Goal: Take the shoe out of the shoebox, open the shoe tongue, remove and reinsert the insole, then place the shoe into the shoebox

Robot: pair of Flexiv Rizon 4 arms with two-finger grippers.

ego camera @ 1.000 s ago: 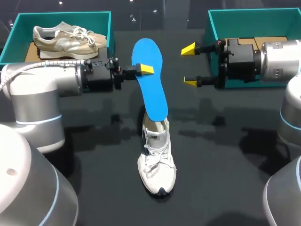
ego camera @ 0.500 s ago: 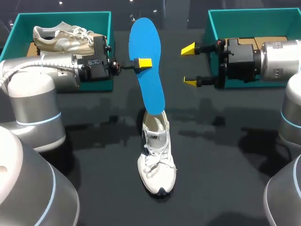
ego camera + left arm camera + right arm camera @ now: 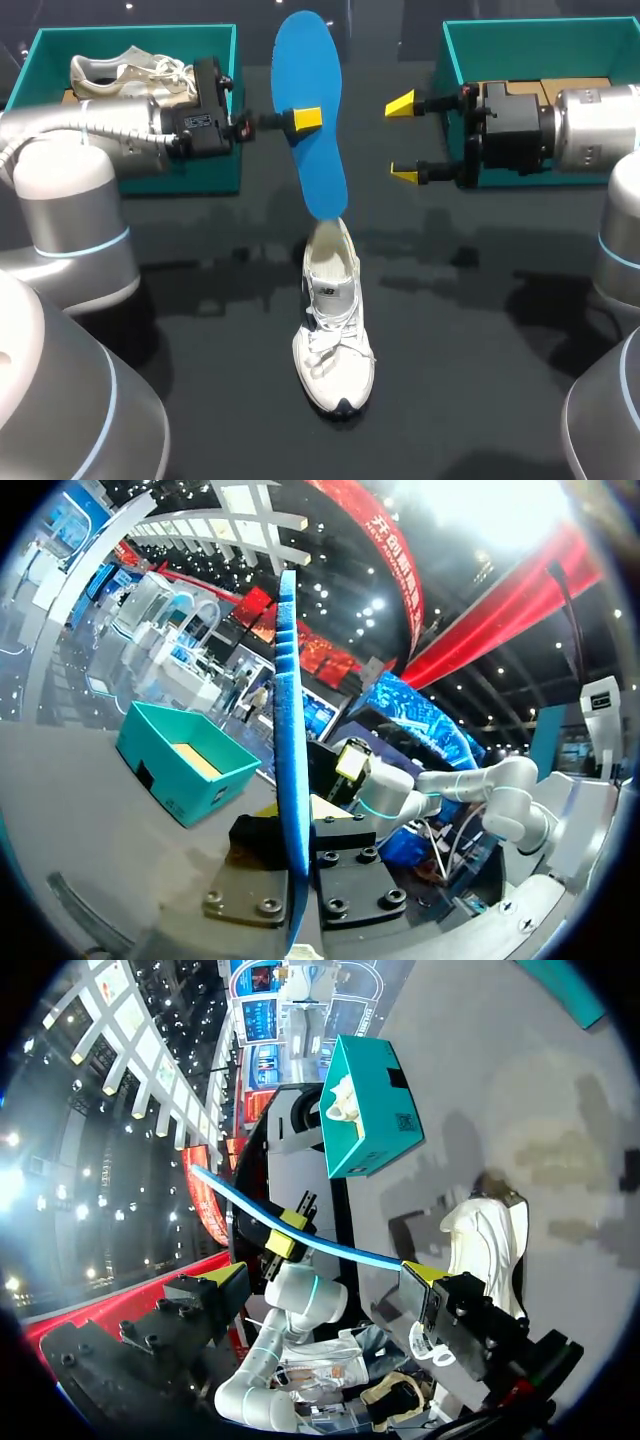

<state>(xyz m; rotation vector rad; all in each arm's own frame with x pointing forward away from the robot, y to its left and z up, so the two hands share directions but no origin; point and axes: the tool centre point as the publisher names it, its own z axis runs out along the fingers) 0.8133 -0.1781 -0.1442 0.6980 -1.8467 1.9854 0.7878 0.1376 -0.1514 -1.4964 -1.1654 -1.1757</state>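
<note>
A blue insole (image 3: 310, 110) hangs almost upright over the table with my left gripper (image 3: 305, 120) shut on its middle. Its lower end hangs clear above the heel of the white shoe (image 3: 333, 320), which stands mid-table with its toe toward the front edge. In the left wrist view the insole (image 3: 290, 710) shows edge-on, pinched in that gripper (image 3: 297, 830). My right gripper (image 3: 402, 140) is open and empty, level with the insole and a short way to its right. From the right wrist view the insole (image 3: 300, 1235) arcs above the shoe (image 3: 490, 1240), ahead of the open right gripper (image 3: 325, 1285).
A teal shoebox (image 3: 218, 40) at the back left holds a beige shoe (image 3: 130, 75). A second teal shoebox (image 3: 460, 45) stands at the back right behind my right wrist, and also shows in the left wrist view (image 3: 185, 770). The dark table (image 3: 480, 330) surrounds the white shoe.
My left gripper has lifted the insole up and toward the back, drawing its lower end farther away from the white shoe. The right arm has kept still.
</note>
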